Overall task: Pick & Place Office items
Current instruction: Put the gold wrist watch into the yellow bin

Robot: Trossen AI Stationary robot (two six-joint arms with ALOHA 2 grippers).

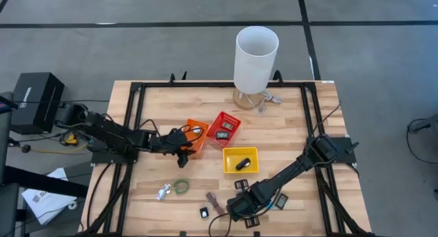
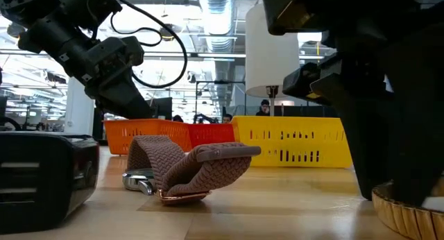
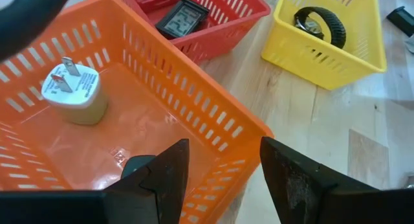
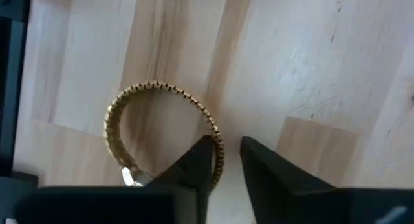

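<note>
Overhead, the left hand (image 1: 183, 149) hovers released over the orange basket (image 1: 198, 129), while the right hand (image 1: 236, 209) straddles, ungripped, a gold ring (image 4: 162, 130) on the tabletop (image 1: 294, 127).

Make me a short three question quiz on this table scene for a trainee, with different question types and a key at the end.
1. True or false: the orange basket holds a white plug adapter.
2. Which basket holds the black ring? A orange, B red, C yellow.
3. Fill in: the right tool hangs over a ____-coloured stretch band on the wood.

Key: 1 true. 2 C, the yellow basket. 3 gold. The left tool is open above the orange basket's near wall.
</note>
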